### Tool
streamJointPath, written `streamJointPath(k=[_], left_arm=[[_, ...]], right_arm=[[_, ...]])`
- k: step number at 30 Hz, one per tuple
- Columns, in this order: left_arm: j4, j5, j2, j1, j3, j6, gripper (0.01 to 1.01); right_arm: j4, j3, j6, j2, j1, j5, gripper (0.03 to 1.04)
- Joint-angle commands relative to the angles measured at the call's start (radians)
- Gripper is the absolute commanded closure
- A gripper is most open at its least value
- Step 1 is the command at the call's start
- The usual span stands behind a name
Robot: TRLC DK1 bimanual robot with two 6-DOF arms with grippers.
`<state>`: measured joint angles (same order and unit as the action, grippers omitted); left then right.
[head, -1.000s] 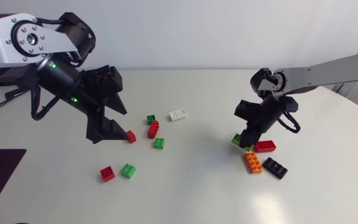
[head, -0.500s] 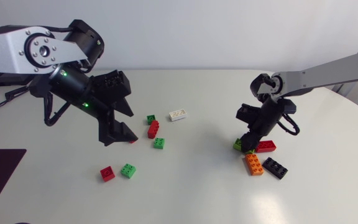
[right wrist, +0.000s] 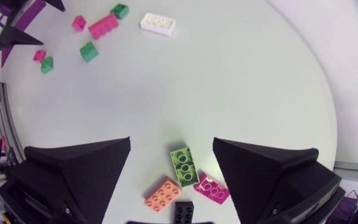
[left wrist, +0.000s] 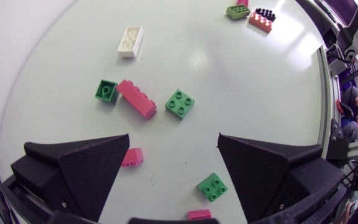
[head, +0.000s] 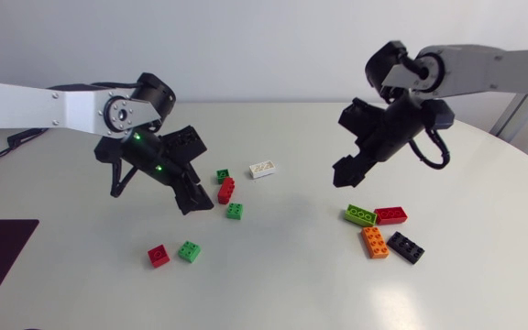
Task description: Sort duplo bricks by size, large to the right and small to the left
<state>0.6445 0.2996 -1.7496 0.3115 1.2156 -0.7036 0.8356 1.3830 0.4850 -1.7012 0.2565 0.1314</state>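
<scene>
Between picks, left gripper and right gripper fingers wide open and empty; I'd guess that small red brick gets grabbed next.

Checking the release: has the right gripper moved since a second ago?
Yes. The right gripper has pulled up and back from the red brick, leaving the lime brick beside it.

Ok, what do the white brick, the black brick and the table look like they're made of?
White brick: probably hard moulded plastic, smooth with a slight sheen, going by its crisp edges and round studs.
Black brick: likely the same plastic, with the same studded block shape.
Table: a smooth, nearly matte white top, perhaps laminate or coated board. It shows only soft glare and the core is not visible.
</scene>
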Motion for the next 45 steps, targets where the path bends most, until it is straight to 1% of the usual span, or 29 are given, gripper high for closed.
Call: streamJointPath(k=[1, 3, 6, 8, 15, 20, 28, 31, 35, 37, 39, 41, 45], left_arm=[[-0.023, -0.01, -0.073, -0.015, 0.042, 0.05, 0.041], [-0.032, -0.036, -0.114, -0.025, 0.07, 0.075, 0.041], [-0.036, -0.059, -0.156, -0.043, 0.096, 0.082, 0.041], [-0.037, -0.08, -0.174, -0.054, 0.107, 0.082, 0.041], [-0.048, -0.089, -0.24, -0.101, 0.154, 0.082, 0.041], [-0.052, -0.108, -0.295, -0.103, 0.188, 0.085, 0.041], [-0.042, -0.134, -0.292, -0.111, 0.156, 0.078, 0.054], [-0.023, -0.136, -0.283, -0.109, 0.15, 0.076, 0.131], [-0.013, -0.152, -0.281, -0.101, 0.13, 0.075, 0.203], [-0.013, -0.152, -0.283, -0.101, 0.124, 0.073, 0.336], [-0.013, -0.152, -0.283, -0.101, 0.117, 0.073, 0.523], [-0.011, -0.151, -0.281, -0.103, 0.113, 0.072, 0.738], [-0.011, -0.148, -0.271, -0.1, 0.093, 0.059, 0.744]], right_arm=[[0.017, -0.061, -0.085, 0.08, 0.044, 0.007, 0.08], [0.017, -0.094, -0.111, 0.129, 0.07, 0.007, 0.08], [0.023, -0.128, -0.126, 0.167, 0.09, 0.007, 0.09], [0.025, -0.148, -0.129, 0.176, 0.093, 0.007, 0.09], [0.023, -0.194, -0.137, 0.196, 0.118, 0.007, 0.08], [0.023, -0.202, -0.143, 0.21, 0.127, 0.007, 0.08], [0.022, -0.22, -0.14, 0.224, 0.127, 0.005, 0.09], [0.019, -0.226, -0.143, 0.224, 0.127, 0.007, 0.09], [0.013, -0.237, -0.145, 0.225, 0.128, 0.008, 0.09], [0.013, -0.239, -0.145, 0.227, 0.128, 0.007, 0.09], [0.011, -0.243, -0.145, 0.232, 0.128, 0.008, 0.08], [0.011, -0.249, -0.145, 0.235, 0.128, 0.008, 0.08], [0.0, -0.263, -0.145, 0.242, 0.128, 0.008, 0.09]])
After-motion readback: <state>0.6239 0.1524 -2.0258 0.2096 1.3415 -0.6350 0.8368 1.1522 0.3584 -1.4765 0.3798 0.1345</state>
